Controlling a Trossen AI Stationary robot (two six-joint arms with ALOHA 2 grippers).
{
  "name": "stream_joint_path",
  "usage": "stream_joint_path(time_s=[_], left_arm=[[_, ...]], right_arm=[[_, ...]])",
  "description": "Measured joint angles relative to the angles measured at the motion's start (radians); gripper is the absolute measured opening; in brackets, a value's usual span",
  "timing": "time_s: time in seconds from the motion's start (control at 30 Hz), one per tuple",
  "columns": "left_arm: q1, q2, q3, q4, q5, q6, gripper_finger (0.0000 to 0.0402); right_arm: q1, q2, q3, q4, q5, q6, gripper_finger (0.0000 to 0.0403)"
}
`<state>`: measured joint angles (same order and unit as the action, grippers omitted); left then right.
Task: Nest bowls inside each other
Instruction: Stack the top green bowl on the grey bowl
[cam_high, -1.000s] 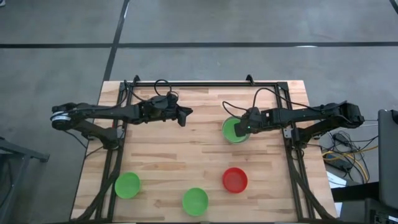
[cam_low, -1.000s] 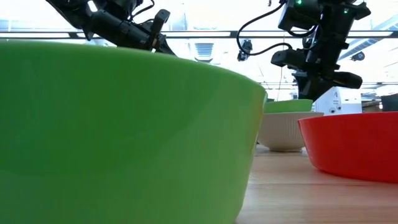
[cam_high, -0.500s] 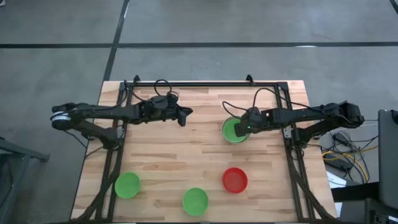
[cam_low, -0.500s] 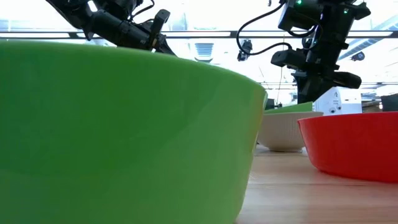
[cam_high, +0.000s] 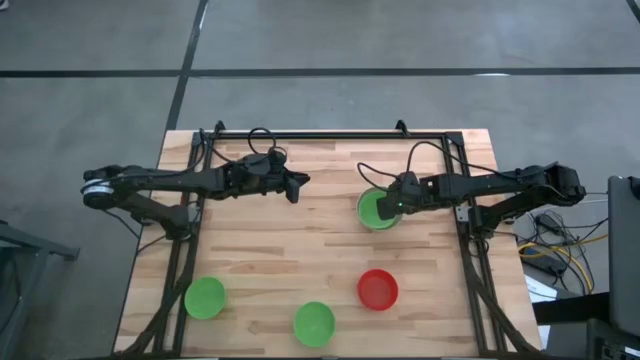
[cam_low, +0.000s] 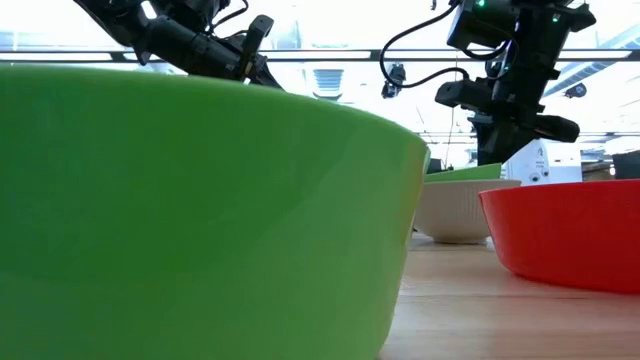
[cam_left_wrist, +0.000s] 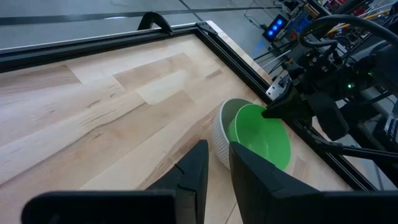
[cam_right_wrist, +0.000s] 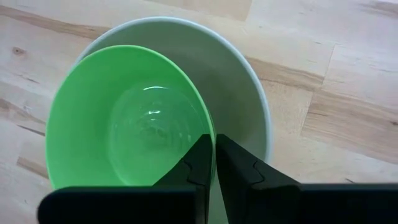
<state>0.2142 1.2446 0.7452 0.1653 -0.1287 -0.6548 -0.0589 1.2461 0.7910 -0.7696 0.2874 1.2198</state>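
A: From the high view first. The right gripper (cam_high: 388, 208) sits at the rim of a bright green round plastic bowl (cam_high: 376, 209) that lies inside a pale grey-white round plastic bowl (cam_high: 363, 196) on the right half of the wooden desk (cam_high: 300, 250), towards its far edge. Three more bowls stand apart along the near edge: a second green bowl (cam_high: 205, 297) to the left, a third green bowl (cam_high: 314, 323) in the middle, and a red round plastic bowl (cam_high: 378, 289) straight nearward of the nested pair.

B: And the left gripper (cam_high: 298, 187)?

A: It hangs over bare desk on the far left half, well apart from every bowl, holding nothing.

B: The low view?

A: One green bowl fills most of it. Behind, the grey-white bowl (cam_low: 458, 210) shows with a green rim tilted inside, the red bowl (cam_low: 560, 235) just right of it, and the right arm coming down onto the pair.

B: Left wrist view?

A: Its fingers (cam_left_wrist: 193, 168) stand a narrow gap apart and empty. Ahead of them the green bowl (cam_left_wrist: 261, 138) lies off-centre in the grey-white one, pushed to the side where the right arm reaches in.

B: Right wrist view?

A: The fingers (cam_right_wrist: 239, 168) are pinched nearly together on the green bowl's rim (cam_right_wrist: 208, 134), one tip inside, one in the gap towards the white wall (cam_right_wrist: 249, 93). The green bowl leans to one side of the white one.

B: So what does the next move turn on?

A: I judge it to be the red bowl: it lies nearward of the right gripper, which is the nearer arm to it by far.
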Motion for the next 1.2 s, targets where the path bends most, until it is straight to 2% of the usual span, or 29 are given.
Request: stream_joint_path(time_s=[0.43, 1.03, 1.2], left_arm=[[0.000, 0.000, 0.000, 0.000, 0.000, -0.001, 0.0069], [0.000, 0.000, 0.000, -0.001, 0.000, 0.001, 0.0069], [0.000, 0.000, 0.000, -0.001, 0.000, 0.003, 0.0069]], right_arm=[[0.000, 0.000, 0.000, 0.003, 0.000, 0.008, 0.0018], [0.000, 0.000, 0.000, 0.025, -0.006, -0.060, 0.0018], [0.001, 0.000, 0.000, 0.026, -0.037, -0.104, 0.0019]])
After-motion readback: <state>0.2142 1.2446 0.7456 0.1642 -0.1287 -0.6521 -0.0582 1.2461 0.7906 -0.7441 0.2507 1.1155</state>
